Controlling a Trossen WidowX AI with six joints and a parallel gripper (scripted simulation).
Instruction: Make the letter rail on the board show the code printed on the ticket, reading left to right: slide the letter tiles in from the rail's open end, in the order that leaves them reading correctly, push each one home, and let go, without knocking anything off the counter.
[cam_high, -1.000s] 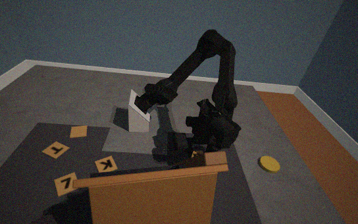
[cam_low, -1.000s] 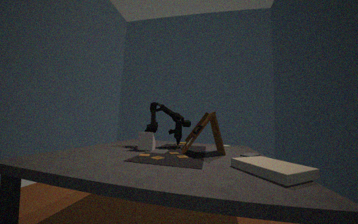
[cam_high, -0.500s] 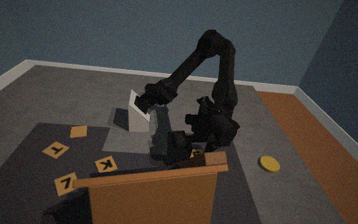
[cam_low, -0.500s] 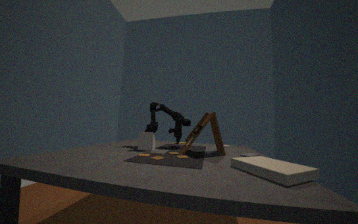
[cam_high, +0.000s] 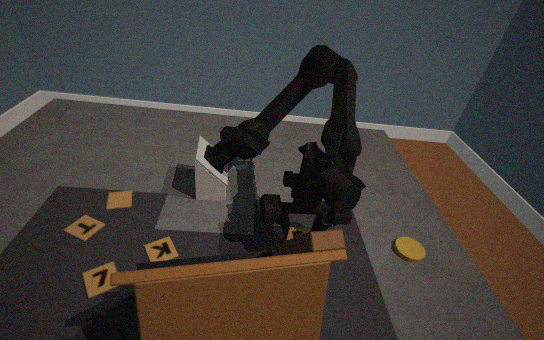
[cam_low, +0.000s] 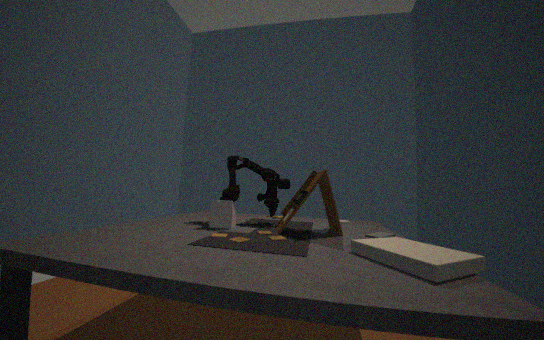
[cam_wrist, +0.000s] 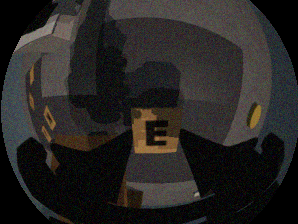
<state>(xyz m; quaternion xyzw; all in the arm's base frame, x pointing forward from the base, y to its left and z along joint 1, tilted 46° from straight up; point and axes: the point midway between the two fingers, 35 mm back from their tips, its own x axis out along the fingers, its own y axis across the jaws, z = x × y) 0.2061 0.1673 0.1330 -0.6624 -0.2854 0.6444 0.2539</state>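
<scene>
My gripper (cam_low: 272, 214) (cam_wrist: 156, 132) is shut on the E tile (cam_wrist: 156, 142), with its letter upright in the wrist view. It is low beside the board's right end in the top view, where the board partly hides it. The orange leaning board (cam_high: 230, 300) (cam_low: 331, 205) faces away from the top camera; its rail and any tiles there are not readable. The T tile (cam_high: 85, 227), K tile (cam_high: 161, 249), a tile with an angular letter (cam_high: 100, 280) and a plain-looking tile (cam_high: 120, 199) lie on the dark mat (cam_high: 50, 210) (cam_low: 295, 249). The ticket's code is not readable.
A white wedge-shaped block (cam_high: 210, 182) (cam_low: 222, 215) stands by the arm's base. A yellow disc (cam_high: 410, 249) (cam_wrist: 254, 116) lies right of the mat in the top view. A pale flat box (cam_low: 417, 252) lies in front of the board in the exterior view, near the counter edge (cam_low: 250, 290).
</scene>
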